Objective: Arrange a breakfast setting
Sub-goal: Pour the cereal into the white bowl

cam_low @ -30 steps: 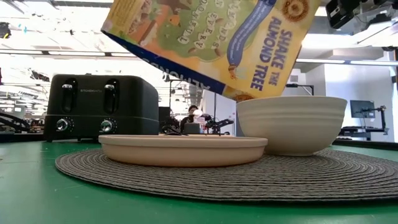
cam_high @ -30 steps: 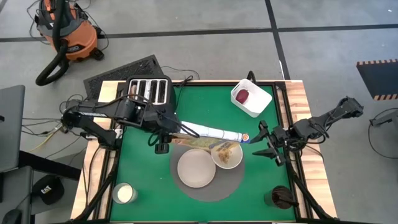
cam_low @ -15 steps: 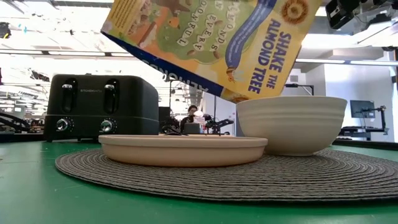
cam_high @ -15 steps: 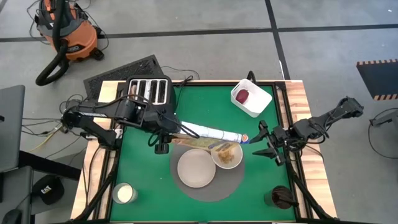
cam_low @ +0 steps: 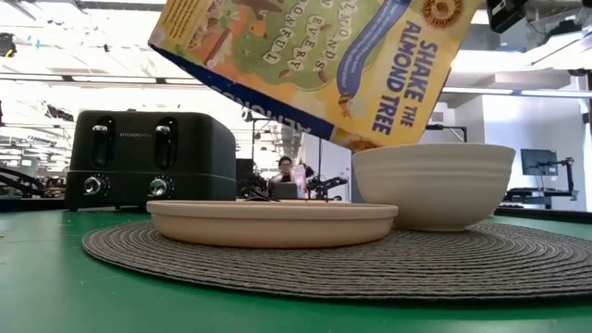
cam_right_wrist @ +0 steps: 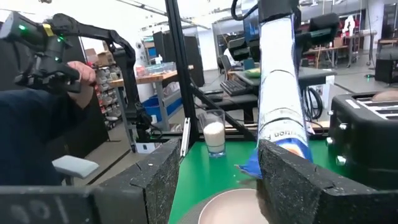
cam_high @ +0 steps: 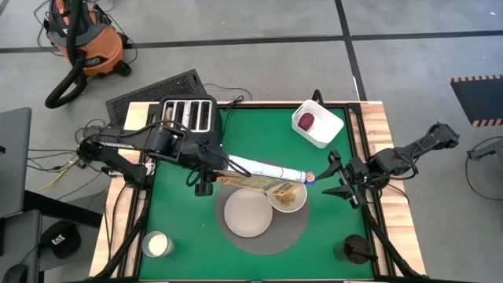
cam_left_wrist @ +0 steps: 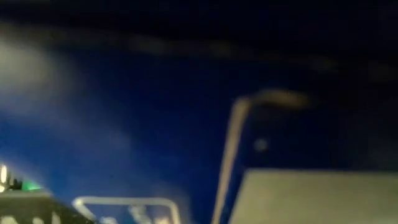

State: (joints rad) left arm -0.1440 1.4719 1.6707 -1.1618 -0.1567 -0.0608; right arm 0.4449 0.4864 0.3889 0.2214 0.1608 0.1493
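Note:
My left gripper [cam_high: 211, 169] is shut on a yellow-and-blue cereal box [cam_high: 267, 173], which lies tilted with its open end over the white bowl [cam_high: 288, 196]. Brown cereal [cam_high: 284, 193] lies in the bowl. The bowl and the pale plate [cam_high: 248, 212] stand on a round grey placemat [cam_high: 263, 240]. In the low view the box [cam_low: 314, 65] hangs above the bowl [cam_low: 435, 185] and the plate [cam_low: 273, 222]. My right gripper [cam_high: 328, 178] is open and empty to the right of the bowl. The dark-red fruit [cam_high: 306, 121] lies in a white container. Spoon is out of view; bread shows in the toaster. My left gripper holds the cereal box by its closed end [cam_high: 228, 167], the end toward the table's left, coming steeply down from the left. The box is lifted clear and slants down toward the bowl. The fingers themselves are hidden by the wrist and the box.
A black four-slot toaster [cam_high: 189, 115] stands at the far left. The white square container [cam_high: 318, 124] is at the far right. A glass of milk [cam_high: 157, 244] stands at the near left corner, a dark cup [cam_high: 354, 251] at the near right. A person's arm [cam_right_wrist: 37, 124] shows beyond the table.
The cereal box has jogged slightly up and down over the bowl in my left gripper, staying tilted with its open end down.

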